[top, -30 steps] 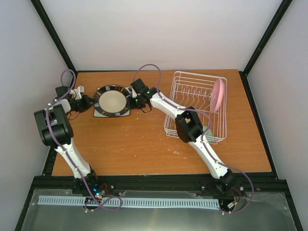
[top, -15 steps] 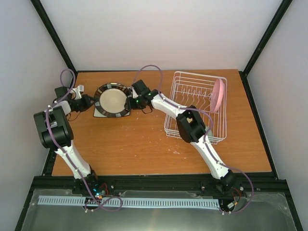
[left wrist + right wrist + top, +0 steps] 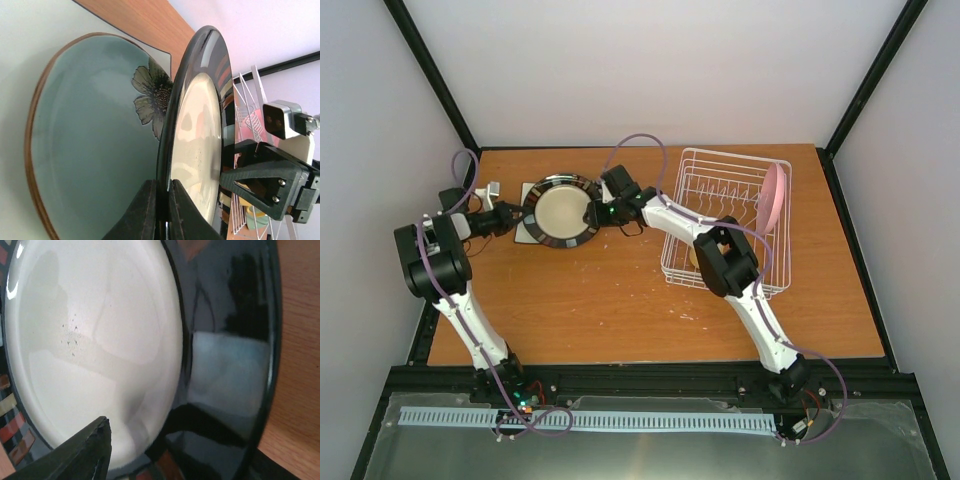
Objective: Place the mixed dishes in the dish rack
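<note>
The black-rimmed round plate is tilted up on edge over the mint-green plate with the flower mark, which lies on the white square plate. My left gripper is shut on the black-rimmed plate's left rim, as the left wrist view shows. My right gripper is at the plate's right side with its jaws wide. One finger hangs over the cream face and the other is hidden. The pink round plate stands in the dish rack.
The white wire rack stands right of the plate stack, under my right forearm. Something pale yellow sits in its near left corner. The small white object at the far left is part of my left gripper. Black frame posts rise at the table's back corners.
The black-rimmed plate has shifted a little to the right and tipped further up, with my left gripper following it. My right gripper has risen slightly.
</note>
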Controlling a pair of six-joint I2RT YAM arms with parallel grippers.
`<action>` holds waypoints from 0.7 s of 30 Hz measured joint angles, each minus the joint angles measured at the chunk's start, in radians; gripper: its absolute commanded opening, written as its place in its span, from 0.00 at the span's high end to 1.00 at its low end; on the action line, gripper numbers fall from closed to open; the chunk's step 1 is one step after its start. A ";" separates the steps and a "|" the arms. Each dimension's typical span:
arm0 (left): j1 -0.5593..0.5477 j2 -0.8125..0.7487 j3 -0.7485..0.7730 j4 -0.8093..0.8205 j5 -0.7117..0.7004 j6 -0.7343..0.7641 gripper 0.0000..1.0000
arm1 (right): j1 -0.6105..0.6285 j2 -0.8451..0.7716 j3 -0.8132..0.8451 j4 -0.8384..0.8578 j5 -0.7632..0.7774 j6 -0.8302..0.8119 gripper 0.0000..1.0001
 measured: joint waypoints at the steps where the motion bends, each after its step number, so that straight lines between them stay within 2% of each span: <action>1: -0.001 0.000 0.000 0.000 0.008 0.002 0.99 | 0.000 -0.001 -0.004 0.007 -0.002 0.000 0.48; 5: -0.005 0.000 0.000 -0.002 0.027 0.008 0.99 | -0.004 -0.002 -0.011 0.025 -0.005 0.004 0.64; 8: -0.012 0.002 0.005 0.000 0.020 0.016 0.99 | -0.016 -0.006 -0.028 0.040 -0.025 0.026 0.90; 9: -0.014 0.005 0.007 0.003 0.014 0.025 0.99 | -0.024 -0.012 -0.036 0.050 -0.042 0.041 0.96; 12: -0.023 0.032 0.013 0.014 0.035 0.041 0.99 | -0.062 -0.058 -0.053 0.123 -0.135 0.108 0.97; 16: -0.058 0.039 0.045 0.026 0.100 0.018 0.99 | -0.072 -0.166 -0.150 0.145 -0.123 0.103 0.97; 17: -0.064 0.039 0.050 0.031 0.104 0.015 0.96 | -0.072 -0.183 -0.175 0.165 -0.116 0.103 0.97; 19: -0.071 0.039 0.053 0.033 0.109 0.013 0.71 | -0.074 -0.212 -0.225 0.198 -0.108 0.104 0.97; 21: -0.081 0.039 0.053 0.024 0.087 0.003 0.60 | -0.070 -0.220 -0.241 0.219 -0.101 0.081 0.97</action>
